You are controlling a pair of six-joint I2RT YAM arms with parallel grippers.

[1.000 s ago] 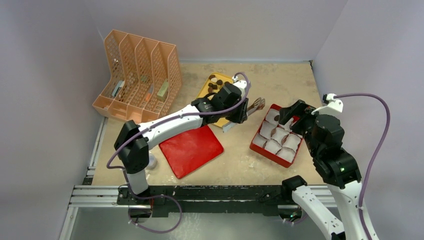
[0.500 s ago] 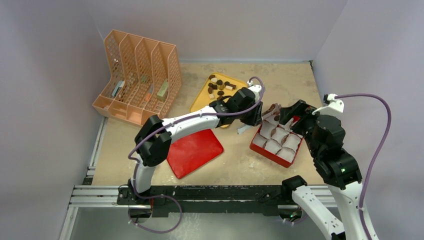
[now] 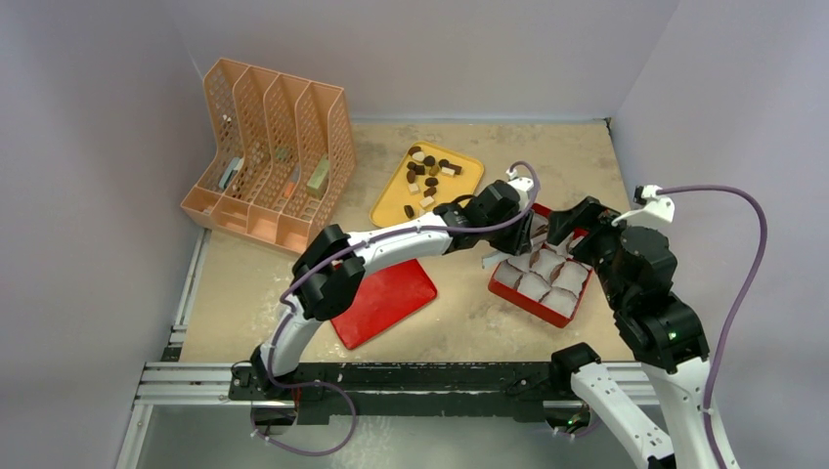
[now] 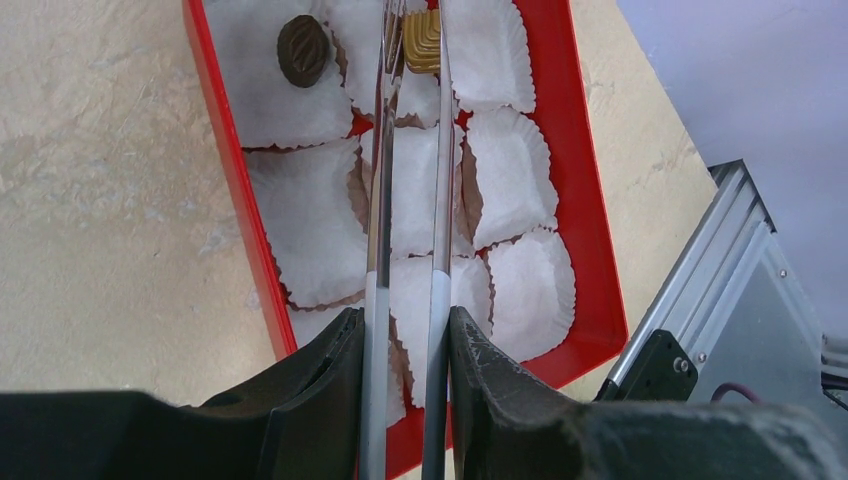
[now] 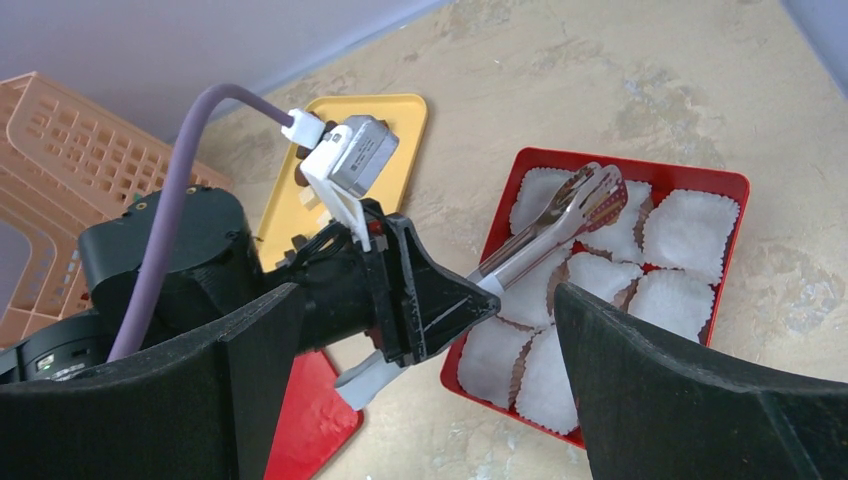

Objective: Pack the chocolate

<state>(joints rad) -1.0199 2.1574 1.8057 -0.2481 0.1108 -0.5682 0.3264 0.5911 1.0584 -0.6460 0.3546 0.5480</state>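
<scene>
Left claw [image 4: 405, 380] grips tongs [image 4: 437, 180] pinching a tan chocolate [image 4: 422, 40], partly out of view, above the red box [image 4: 590, 200]. Right claw [image 5: 428, 298] gapes wide

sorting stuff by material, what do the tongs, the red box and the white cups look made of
Tongs: metal, likely steel; shiny mirror-like arms, with pale, probably plastic, handle ends.
Red box: smooth, slightly glossy; plastic or coated card, cannot tell.
White cups: thin matte paper, by the pleated, crinkled rims.
</scene>
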